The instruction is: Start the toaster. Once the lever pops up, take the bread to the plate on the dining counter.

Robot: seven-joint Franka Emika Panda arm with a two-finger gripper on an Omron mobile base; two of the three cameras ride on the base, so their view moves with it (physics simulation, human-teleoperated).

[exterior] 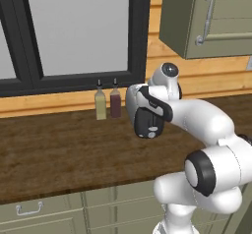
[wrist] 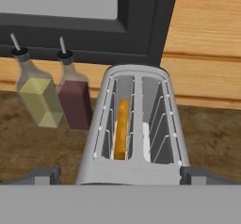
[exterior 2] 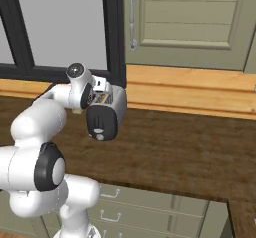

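Observation:
The silver-grey toaster (wrist: 134,124) stands on the dark wood worktop (exterior 2: 190,152) below the window, seen from above in the hand view. The bread (wrist: 122,129) stands on edge, low in its left slot, showing a tan-orange edge. The toaster's black end panel (exterior 2: 101,122) faces the base; I cannot pick out the lever on it for certain. My gripper (wrist: 120,173) hovers over the toaster's near end and is open, one fingertip (wrist: 47,173) on each side, with nothing held. The plate and the dining counter are out of view.
Two small bottles, one yellowish (wrist: 37,98) and one dark red (wrist: 75,100), stand close to the toaster's left against the wall. A dark window frame (wrist: 141,25) rises behind. An olive wall cabinet (exterior: 206,16) hangs at the upper right, and handled drawers (exterior: 29,209) lie under the worktop.

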